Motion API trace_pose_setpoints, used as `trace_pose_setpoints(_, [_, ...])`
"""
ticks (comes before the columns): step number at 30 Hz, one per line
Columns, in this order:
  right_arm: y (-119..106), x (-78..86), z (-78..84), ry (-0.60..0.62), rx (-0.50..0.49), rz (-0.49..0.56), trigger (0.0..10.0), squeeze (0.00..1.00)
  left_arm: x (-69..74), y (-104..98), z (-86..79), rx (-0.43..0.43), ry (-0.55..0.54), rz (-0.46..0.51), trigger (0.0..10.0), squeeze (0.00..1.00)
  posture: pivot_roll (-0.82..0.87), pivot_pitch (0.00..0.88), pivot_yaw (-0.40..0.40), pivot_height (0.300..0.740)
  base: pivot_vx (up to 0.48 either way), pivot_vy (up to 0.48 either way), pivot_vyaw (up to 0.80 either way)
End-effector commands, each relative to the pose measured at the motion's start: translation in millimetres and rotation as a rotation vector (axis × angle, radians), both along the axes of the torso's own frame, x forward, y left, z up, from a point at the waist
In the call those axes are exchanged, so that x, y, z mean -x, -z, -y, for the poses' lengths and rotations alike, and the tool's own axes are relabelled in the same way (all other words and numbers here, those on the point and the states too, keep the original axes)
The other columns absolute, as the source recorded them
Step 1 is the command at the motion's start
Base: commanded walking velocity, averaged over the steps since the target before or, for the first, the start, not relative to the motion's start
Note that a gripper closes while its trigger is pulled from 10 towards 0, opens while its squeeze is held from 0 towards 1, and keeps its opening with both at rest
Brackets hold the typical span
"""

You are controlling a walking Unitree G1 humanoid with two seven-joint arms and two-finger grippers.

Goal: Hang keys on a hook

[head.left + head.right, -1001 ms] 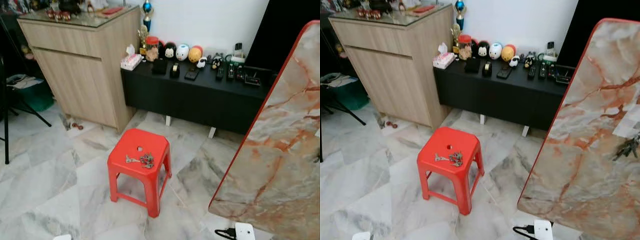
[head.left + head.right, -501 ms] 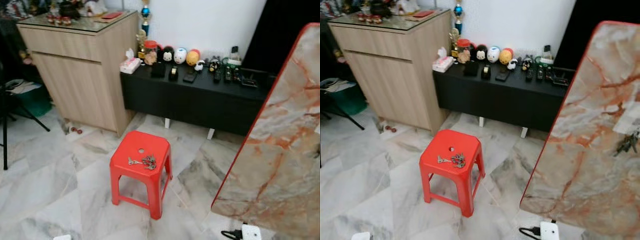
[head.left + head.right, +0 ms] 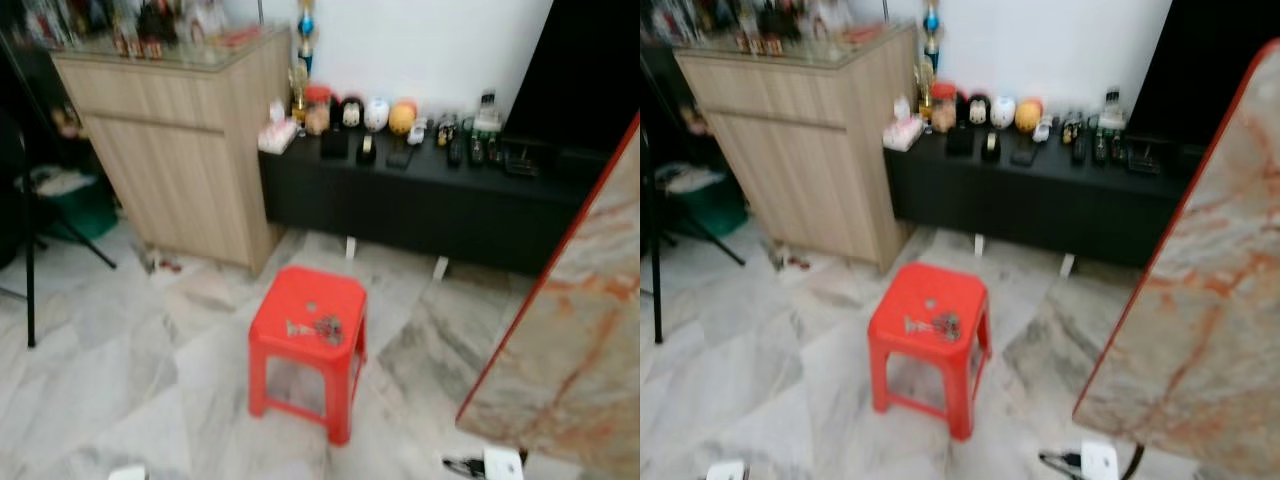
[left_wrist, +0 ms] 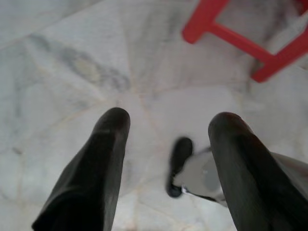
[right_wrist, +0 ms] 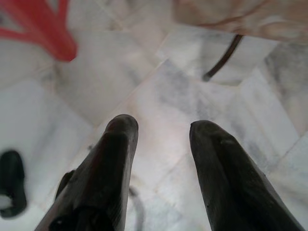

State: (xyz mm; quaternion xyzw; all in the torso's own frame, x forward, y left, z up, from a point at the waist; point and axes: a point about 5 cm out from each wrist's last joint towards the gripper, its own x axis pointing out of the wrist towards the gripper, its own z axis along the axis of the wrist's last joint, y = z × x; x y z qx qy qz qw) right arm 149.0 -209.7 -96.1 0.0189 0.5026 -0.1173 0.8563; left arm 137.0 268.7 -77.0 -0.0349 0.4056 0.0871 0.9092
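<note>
Well, the keys (image 3: pixel 315 328) lie on the stool (image 3: pixel 308 300) ahead, far from both open grippers, left (image 4: pixel 166 144) and right (image 5: pixel 161 144), pointing floorward.

Both head views are smeared by motion blur, so the small items along the black counter (image 3: pixel 420 185) and the keys (image 3: pixel 935 326) on the red stool (image 3: pixel 928 325) show as soft blobs without detail. Light is even and moderately bright on the pale marble floor (image 3: pixel 130 400), dimmer toward the dark corner beyond the wooden cabinet (image 3: pixel 185 150). In the wrist views each tool's black fingers (image 4: pixel 98 168) loom large and out of focus, and the floor behind is washed pale and hazy.
</note>
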Motion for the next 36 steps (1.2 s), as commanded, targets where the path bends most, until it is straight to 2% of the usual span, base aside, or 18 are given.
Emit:
trace_pose_setpoints(1, [-2,-4.8,1.6,0.008,-0.005,0.015,10.0,0.00,7.8,2,-4.0,-0.005,-0.012,-0.027,10.0,0.00,0.19,0.000,-0.001,0.740,0.000,0.375,0.00])
trace_pose_setpoints(13, [-4,-3.9,12.2,0.032,-0.007,0.022,10.0,0.00,7.5,2,-2.7,-0.001,-0.027,-0.023,10.0,0.00,0.20,0.000,-0.006,0.740,0.000,0.374,0.00])
trace_pose_setpoints(36, [-5,-7.8,10.2,0.025,-0.007,0.028,10.0,0.00,4.8,2,-1.8,0.010,-0.057,-0.006,10.0,0.00,0.20,0.000,-0.011,0.740,0.000,0.364,0.00])
